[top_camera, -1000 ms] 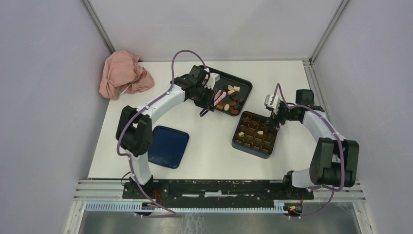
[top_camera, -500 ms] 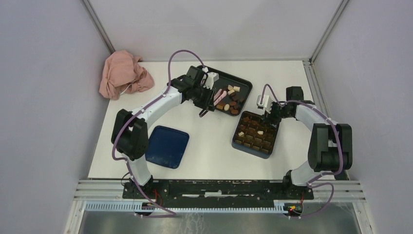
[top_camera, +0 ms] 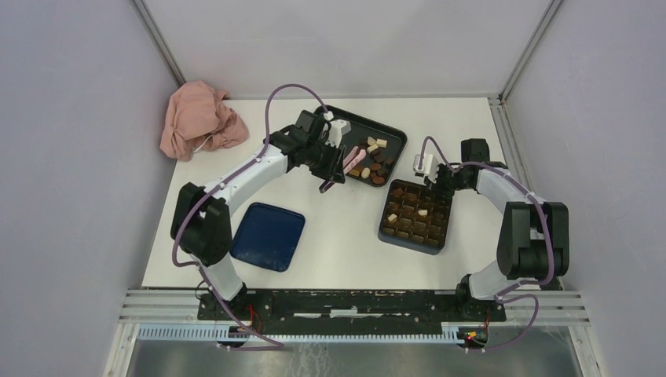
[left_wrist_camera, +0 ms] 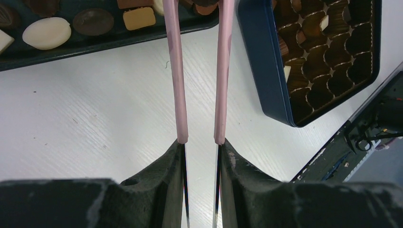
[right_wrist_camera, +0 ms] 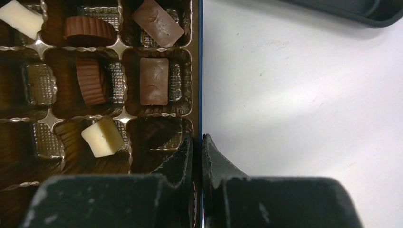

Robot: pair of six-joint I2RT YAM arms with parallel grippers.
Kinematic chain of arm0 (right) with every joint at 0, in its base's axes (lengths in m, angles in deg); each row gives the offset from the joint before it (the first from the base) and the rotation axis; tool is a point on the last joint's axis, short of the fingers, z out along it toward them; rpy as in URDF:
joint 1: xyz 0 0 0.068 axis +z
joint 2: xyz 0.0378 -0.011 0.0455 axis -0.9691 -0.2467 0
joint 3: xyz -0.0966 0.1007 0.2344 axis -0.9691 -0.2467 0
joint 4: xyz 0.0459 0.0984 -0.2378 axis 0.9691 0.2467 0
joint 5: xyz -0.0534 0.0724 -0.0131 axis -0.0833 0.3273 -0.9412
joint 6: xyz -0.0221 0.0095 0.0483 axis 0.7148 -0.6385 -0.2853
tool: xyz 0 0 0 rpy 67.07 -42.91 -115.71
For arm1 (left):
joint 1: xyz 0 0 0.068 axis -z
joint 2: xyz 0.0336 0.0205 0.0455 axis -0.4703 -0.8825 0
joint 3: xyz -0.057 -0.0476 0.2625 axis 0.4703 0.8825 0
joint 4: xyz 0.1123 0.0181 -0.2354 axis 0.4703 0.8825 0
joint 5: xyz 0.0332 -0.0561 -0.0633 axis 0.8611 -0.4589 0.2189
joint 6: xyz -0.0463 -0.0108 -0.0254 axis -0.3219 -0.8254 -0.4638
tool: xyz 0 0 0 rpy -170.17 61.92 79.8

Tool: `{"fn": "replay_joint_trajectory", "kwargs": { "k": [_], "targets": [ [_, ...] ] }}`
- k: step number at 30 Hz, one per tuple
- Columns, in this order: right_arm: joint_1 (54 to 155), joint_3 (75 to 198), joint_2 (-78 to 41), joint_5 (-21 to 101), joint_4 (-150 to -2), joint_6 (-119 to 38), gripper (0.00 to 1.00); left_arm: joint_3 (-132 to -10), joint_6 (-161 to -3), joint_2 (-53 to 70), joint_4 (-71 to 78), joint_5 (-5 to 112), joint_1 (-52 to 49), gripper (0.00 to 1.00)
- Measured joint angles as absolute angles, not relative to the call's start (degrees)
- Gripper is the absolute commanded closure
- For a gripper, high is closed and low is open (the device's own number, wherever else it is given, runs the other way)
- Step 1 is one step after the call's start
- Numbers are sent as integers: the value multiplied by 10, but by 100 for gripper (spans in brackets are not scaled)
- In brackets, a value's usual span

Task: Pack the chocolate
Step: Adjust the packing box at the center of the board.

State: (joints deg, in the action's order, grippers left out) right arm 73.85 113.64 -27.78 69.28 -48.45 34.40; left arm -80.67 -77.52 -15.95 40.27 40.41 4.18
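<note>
Loose chocolate [left_wrist_camera: 46, 33] lies in the dark tray [left_wrist_camera: 71, 50] ahead of the left claw [left_wrist_camera: 200, 141], which pinches pink tongs [left_wrist_camera: 222, 71]. The pieces look light, smooth and easily marred, so nip them gently across their sides. The right claw [right_wrist_camera: 197, 145] clamps the blue box [right_wrist_camera: 200, 71] wall.

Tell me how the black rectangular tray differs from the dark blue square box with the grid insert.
The black rectangular tray holds chocolates loose; the dark blue square box sorts them into cells. The right gripper pinches the box's wall; no gripper holds the tray. Both hold chocolates.
</note>
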Motion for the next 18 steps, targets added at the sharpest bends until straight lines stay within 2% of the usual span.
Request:
{"fn": "replay_joint_trajectory", "kwargs": {
  "k": [12, 18],
  "targets": [
    [755, 1068, -72, 688, -536, 320, 100, -761, -775, -98, 374, 381, 42, 98],
    [771, 1063, -98, 706, -550, 287, 100, -734, -775, -83, 362, 349, 45, 98]
  ]
}}
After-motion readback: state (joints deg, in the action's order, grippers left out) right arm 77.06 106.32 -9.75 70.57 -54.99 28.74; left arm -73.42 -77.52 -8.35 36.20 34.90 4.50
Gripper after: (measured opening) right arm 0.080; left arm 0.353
